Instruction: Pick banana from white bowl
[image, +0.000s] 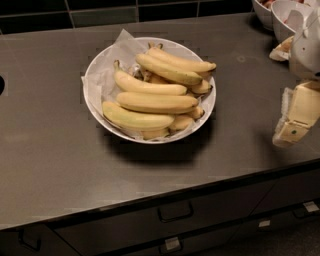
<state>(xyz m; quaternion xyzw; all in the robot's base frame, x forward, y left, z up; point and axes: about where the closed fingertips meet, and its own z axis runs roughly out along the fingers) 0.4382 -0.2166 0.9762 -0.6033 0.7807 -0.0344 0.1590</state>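
1. A cream-coloured robot gripper (295, 117) hangs over one end of a dark grey countertop (50, 165). It holds nothing, and it is fully open.
2. The target, a ripe yellow, gently curved banana (167, 69), lies on top of a heap of about ten alike. The heap sits in a wide, shallow white bowl (90, 102) lined with crumpled white paper (107, 70). The bowl stands well apart from the gripper, toward the counter's middle.
3. The fruit is probably light and fairly stiff along its length, but soft under the peel, so a hard squeeze would likely bruise it. The smooth skin may slip a little.
4. The best hold looks to be across the plump middle, taken from above, where the top banana stands clear of its neighbours. The stem ends are on the far side from the gripper, crowded among the others.
5. The counter looks flat and matte. The loose paper lining could lift with the fruit.
6. Beyond the gripper, at the counter's back corner, stand smaller white bowls (280, 15) (contents hard to make out). A dark tiled wall (100, 15) runs behind, and dark drawers with handles (175, 212) sit below the counter's edge.
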